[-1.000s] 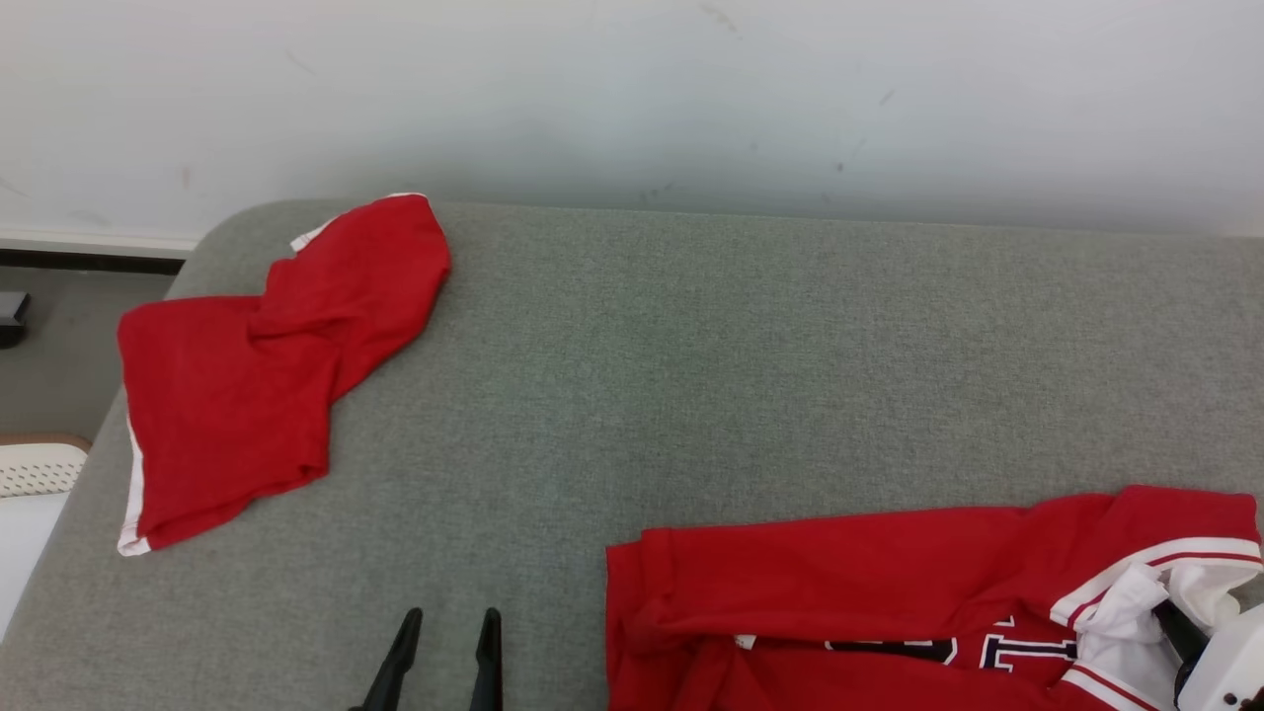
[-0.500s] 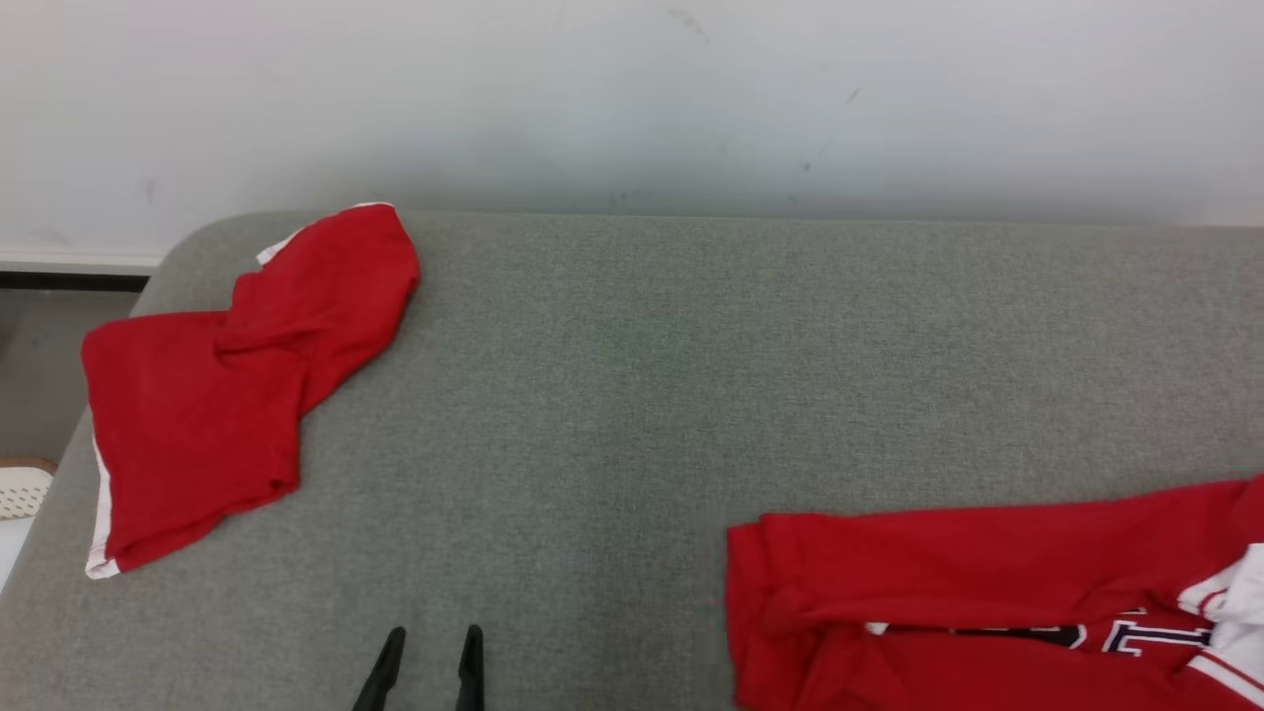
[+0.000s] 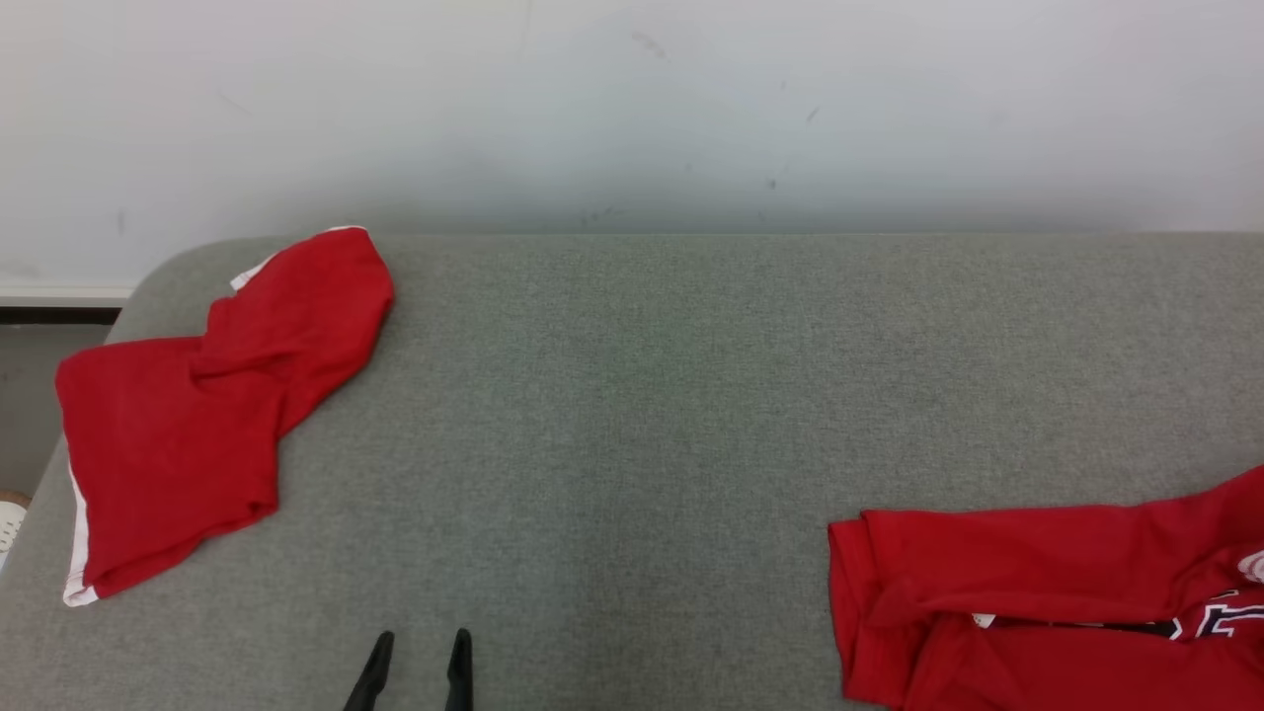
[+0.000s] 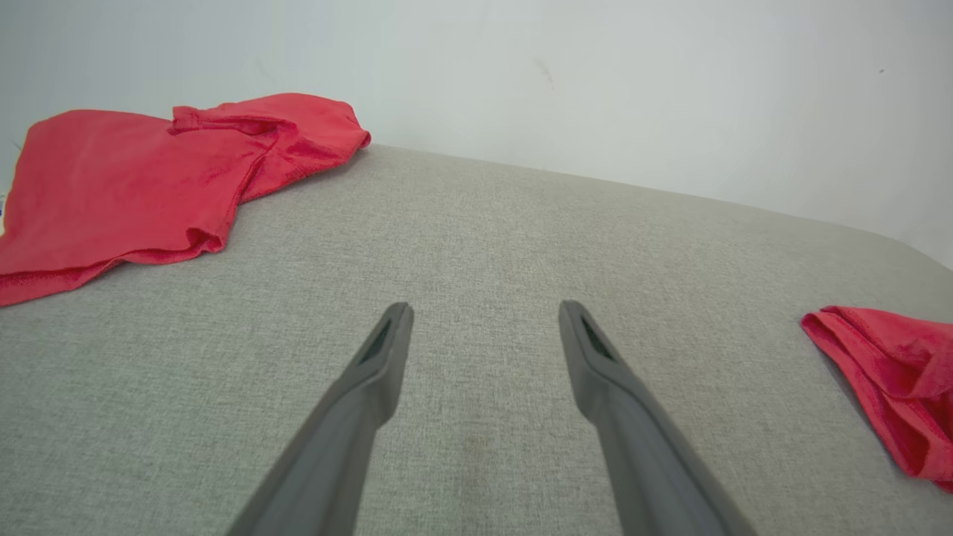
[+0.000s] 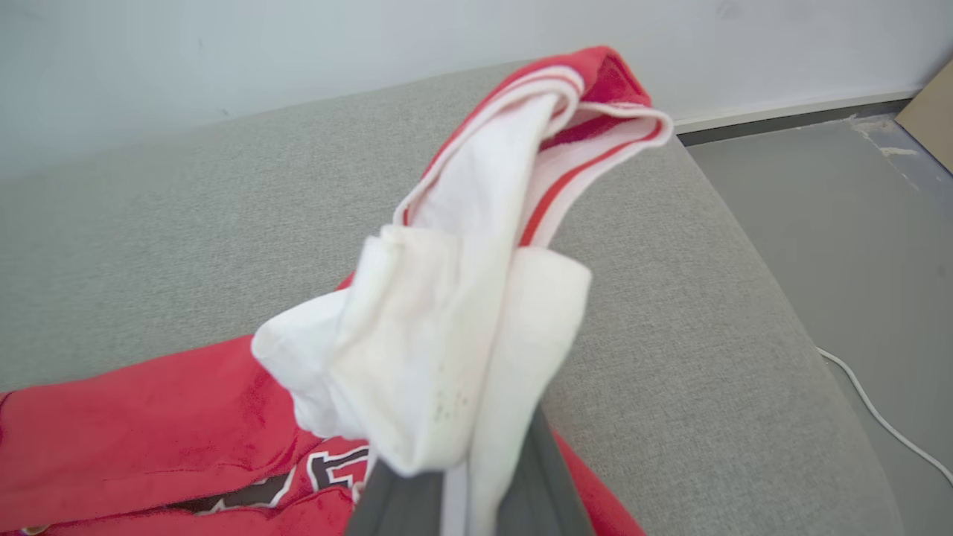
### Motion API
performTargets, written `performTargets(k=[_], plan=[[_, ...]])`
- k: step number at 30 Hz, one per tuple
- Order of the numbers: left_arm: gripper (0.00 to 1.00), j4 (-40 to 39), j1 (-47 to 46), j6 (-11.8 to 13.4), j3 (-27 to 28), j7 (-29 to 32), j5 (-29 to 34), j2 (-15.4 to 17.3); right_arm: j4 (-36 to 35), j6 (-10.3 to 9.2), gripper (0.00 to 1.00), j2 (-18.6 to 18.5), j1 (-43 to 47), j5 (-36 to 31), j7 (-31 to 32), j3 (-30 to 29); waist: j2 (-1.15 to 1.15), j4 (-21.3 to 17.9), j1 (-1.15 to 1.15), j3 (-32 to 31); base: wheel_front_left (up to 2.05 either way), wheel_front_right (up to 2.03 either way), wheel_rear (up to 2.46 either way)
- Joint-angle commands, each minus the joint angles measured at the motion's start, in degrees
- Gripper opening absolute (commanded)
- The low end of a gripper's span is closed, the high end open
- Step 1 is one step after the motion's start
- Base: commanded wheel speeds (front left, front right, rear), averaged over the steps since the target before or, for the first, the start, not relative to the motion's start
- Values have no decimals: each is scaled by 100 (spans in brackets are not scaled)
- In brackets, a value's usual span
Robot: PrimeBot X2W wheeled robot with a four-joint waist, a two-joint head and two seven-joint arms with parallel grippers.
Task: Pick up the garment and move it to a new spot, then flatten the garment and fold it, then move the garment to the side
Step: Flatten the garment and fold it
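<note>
- the jersey (image 3: 1047,602) (red, dark lettering with white outlines) is bunched up at the near right corner of the grey cushion (image 3: 642,395), and part of it runs off the right and bottom edges of the head view
- right gripper (image 5: 469,514) is clamped on the jersey's white lining. In the right wrist view the two dark fingers (image 5: 555,484) sit close together with a strip of white cloth pinched between them
- above that pinch the white fabric and the red-and-white striped trim stand up in a lump, lifted off the cushion, while the red body of the jersey (image 5: 149,432) lies flat on the cushion lower left of it
- left gripper (image 3: 422,640) is at the bottom edge of the head view, left of centre. Its jaws are spread wide with nothing between them, and it's well apart from both pieces of clothing
- from the left wrist view the left gripper (image 4: 485,309) sits low over bare cushion, with the folded edge of the jersey (image 4: 893,380) far off to the right
- a second red garment (image 3: 197,415) with a white side stripe lies crumpled at the far left corner of the cushion, partly over the rounded edge
- pale wall (image 3: 632,99) behind the cushion, grey floor (image 5: 856,238) beside it with a white cable (image 5: 878,418) on it
</note>
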Motion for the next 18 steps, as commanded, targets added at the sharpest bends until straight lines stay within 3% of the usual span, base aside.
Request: performTargets(k=[1, 10, 18], plan=[[100, 22, 11, 41, 46, -1, -17, 17, -356, -13, 0, 39, 135, -25, 75, 89, 0, -9, 0, -43, 0, 0, 0], [100, 120, 23, 51, 250, -1, 73, 18, -1874, -13, 0, 687, 469, -109, 552, 777, 0, 6, 0, -152, 0, 0, 0], [100, 137, 15, 65, 269, -1, 75, 18, -2042, -13, 0, 1501, 515, -490, 737, 1248, 0, 108, 0, -171, 0, 0, 0]])
